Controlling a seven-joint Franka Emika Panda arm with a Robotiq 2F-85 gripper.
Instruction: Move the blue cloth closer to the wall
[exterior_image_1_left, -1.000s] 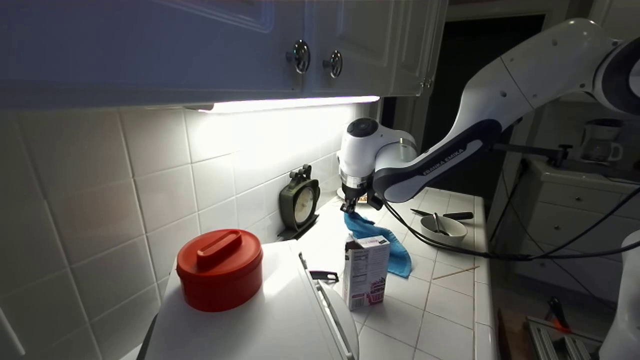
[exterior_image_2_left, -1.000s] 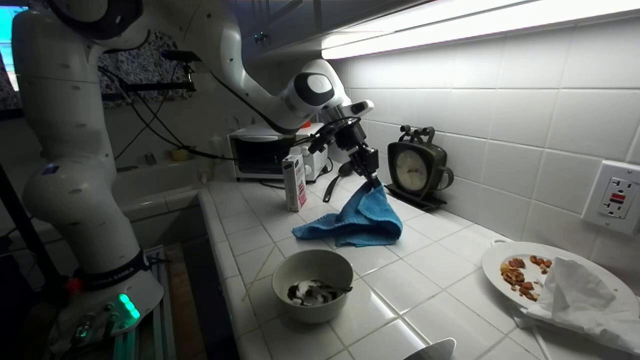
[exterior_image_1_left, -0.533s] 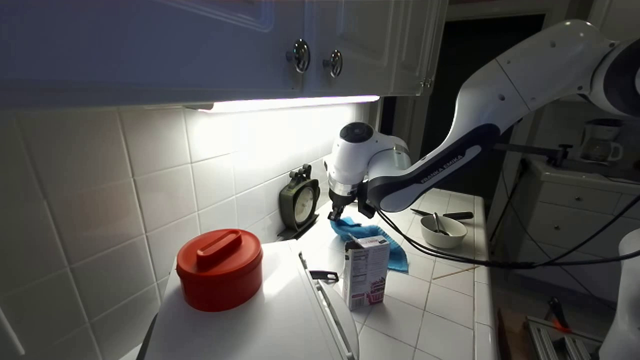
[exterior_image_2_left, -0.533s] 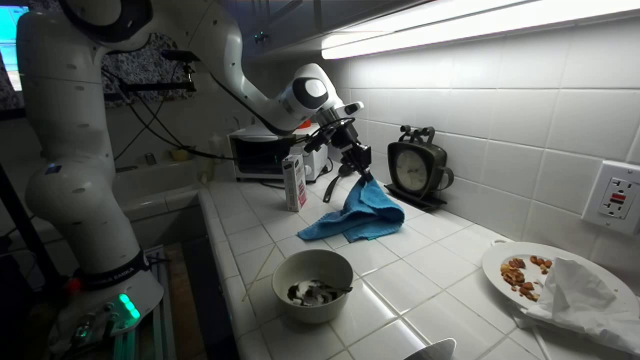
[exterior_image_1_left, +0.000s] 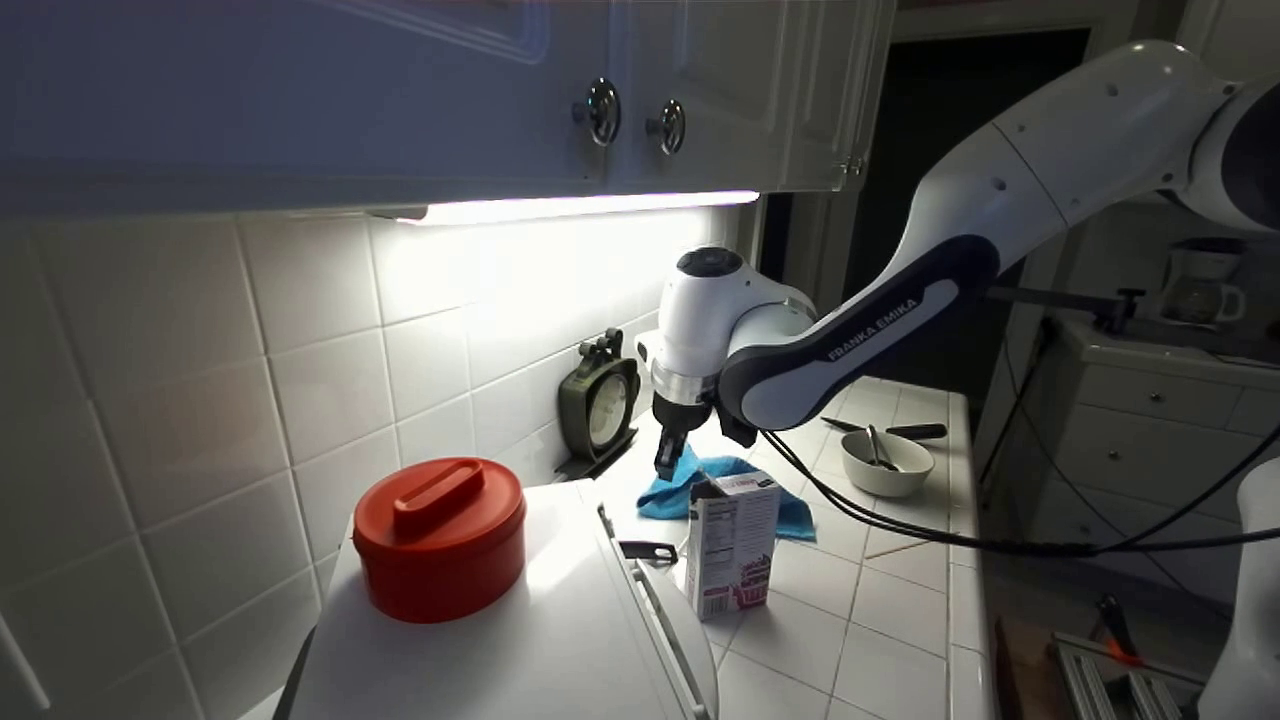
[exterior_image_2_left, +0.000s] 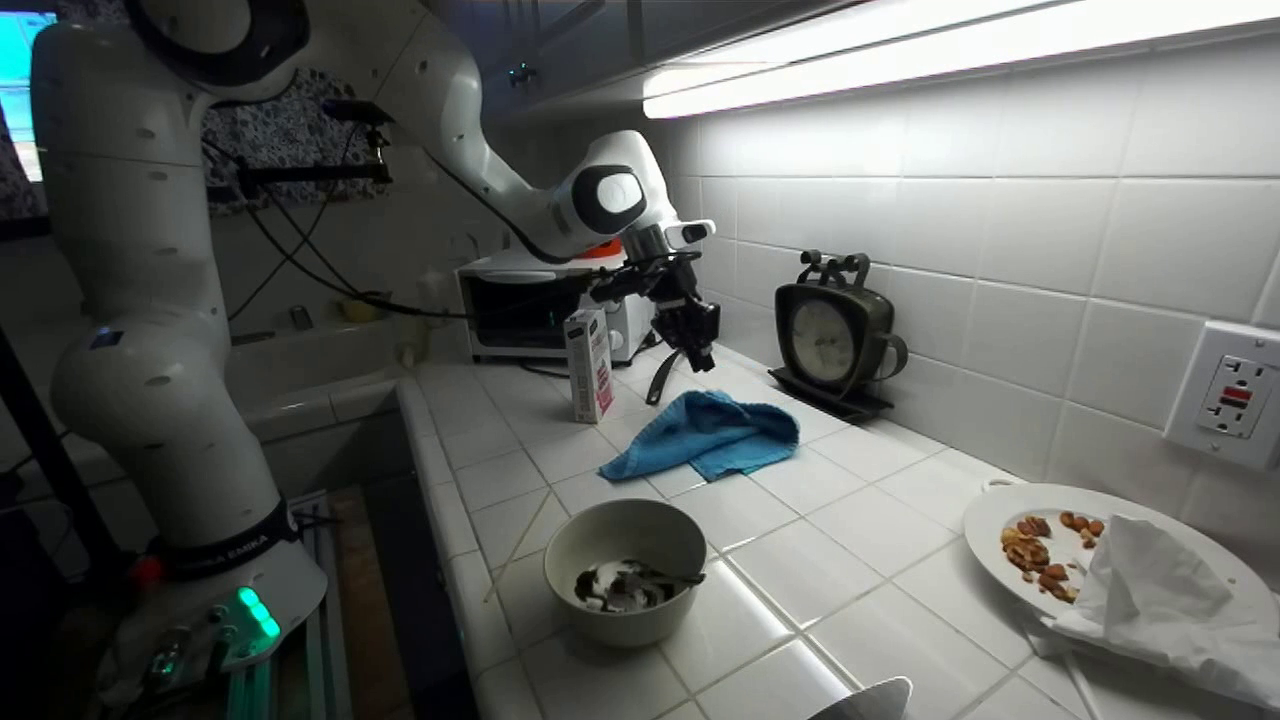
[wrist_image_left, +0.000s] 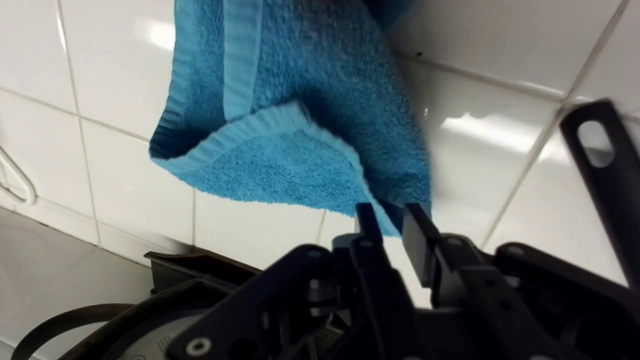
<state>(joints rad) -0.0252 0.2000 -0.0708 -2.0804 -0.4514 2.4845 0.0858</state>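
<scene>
In the wrist view our gripper (wrist_image_left: 391, 215), jaws slightly apart, holds nothing. The blue cloth (wrist_image_left: 305, 140) lies just beyond it, running up to the top edge; any pull, we judge, should aim lower left, at the wall (wrist_image_left: 50, 267).

Tiled counter (exterior_image_2_left: 860, 520): blue cloth (exterior_image_2_left: 712, 436), 1 box (exterior_image_2_left: 588, 368), 1 bowl (exterior_image_2_left: 622, 624).

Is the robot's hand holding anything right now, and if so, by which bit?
Nothing is held: the gripper is open, clear of the blue cloth.
</scene>
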